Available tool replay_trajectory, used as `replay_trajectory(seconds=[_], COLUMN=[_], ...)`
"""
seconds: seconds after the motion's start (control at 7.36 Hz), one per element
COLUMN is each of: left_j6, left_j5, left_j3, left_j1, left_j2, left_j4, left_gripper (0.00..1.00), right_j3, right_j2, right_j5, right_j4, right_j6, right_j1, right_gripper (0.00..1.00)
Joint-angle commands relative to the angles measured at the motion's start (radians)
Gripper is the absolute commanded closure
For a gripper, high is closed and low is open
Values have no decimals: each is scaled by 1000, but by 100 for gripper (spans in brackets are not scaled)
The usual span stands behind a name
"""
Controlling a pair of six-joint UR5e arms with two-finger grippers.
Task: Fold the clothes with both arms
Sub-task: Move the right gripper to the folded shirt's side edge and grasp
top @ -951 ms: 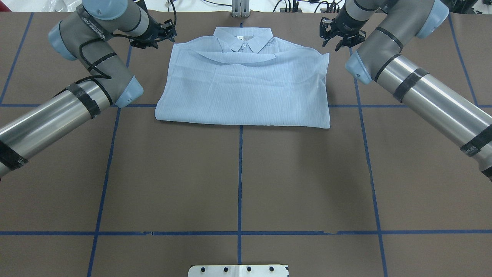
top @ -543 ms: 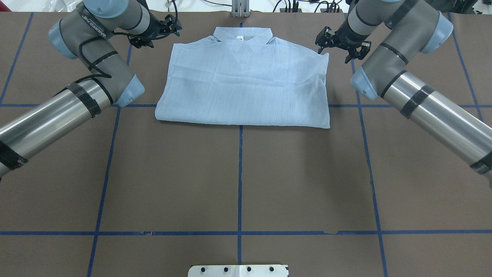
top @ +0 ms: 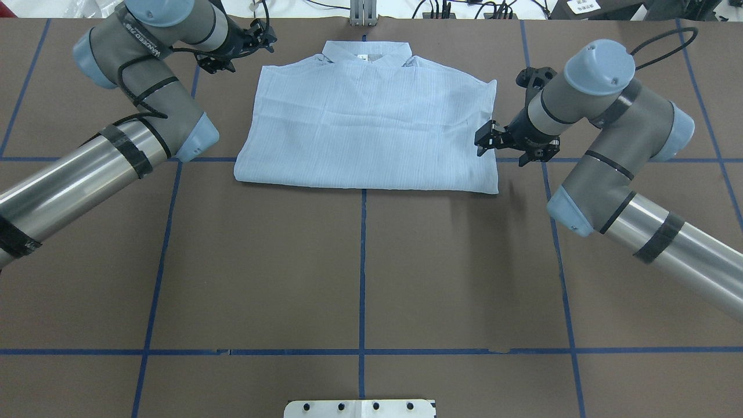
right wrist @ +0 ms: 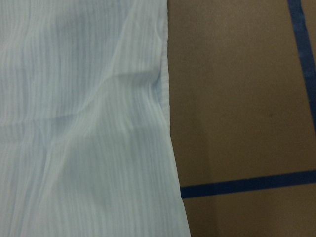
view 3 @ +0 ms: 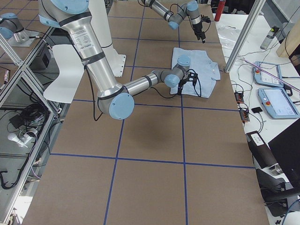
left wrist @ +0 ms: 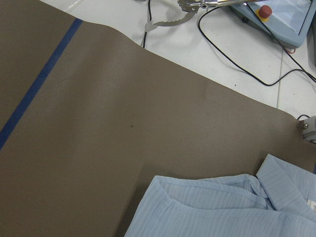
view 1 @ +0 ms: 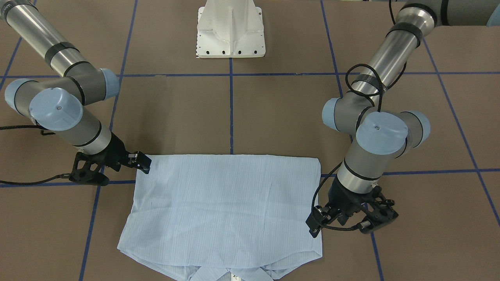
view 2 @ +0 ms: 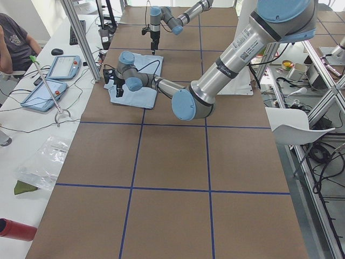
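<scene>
The pale blue striped shirt [top: 371,122] lies folded in a flat rectangle at the far middle of the table, its collar [top: 365,53] at the far edge. It also shows in the front view [view 1: 226,207]. My left gripper [top: 244,46] is open and empty, just off the shirt's far left corner; the front view [view 1: 340,228] shows its jaws spread. My right gripper [top: 511,146] is open and empty, beside the shirt's right edge, and also shows in the front view [view 1: 117,169]. The wrist views show the shirt and the table cover, no fingers.
Brown table cover with blue tape grid lines [top: 363,261]. The white pedestal base [view 1: 230,31] stands at the near side. A metal post [top: 363,11] and cables lie along the far edge. Tablets [view 2: 64,67] and an operator [view 2: 13,40] are beyond it.
The shirt's upper layer has settled flat over the collar front. My right gripper has moved back along the shirt's right edge toward the robot. My left gripper has hardly moved.
</scene>
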Motion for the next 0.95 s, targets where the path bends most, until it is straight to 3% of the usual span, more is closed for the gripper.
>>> replay_trajectory(seconds=[0.0, 0.14, 0.41, 0.54, 0.82], left_j6=[0, 0, 0, 0, 0], left_j5=[-1, -1, -1, -1, -1], left_j3=[-3, -3, -1, -3, -3], left_j1=[1, 0, 1, 1, 1], left_j2=[4, 5, 8, 14, 14], left_j4=[-1, -1, -1, -3, -3], left_gripper=[1, 1, 1, 1, 1], right_j3=[-1, -1, 1, 1, 4], right_j2=[-12, -11, -9, -9, -12], right_j5=[-16, -14, -11, -11, -13], right_j4=[-1, -1, -1, -3, -1], right_j6=[0, -1, 0, 0, 0], right_j1=[-42, -43, -45, -47, -48], right_gripper=[12, 25, 77, 94, 100])
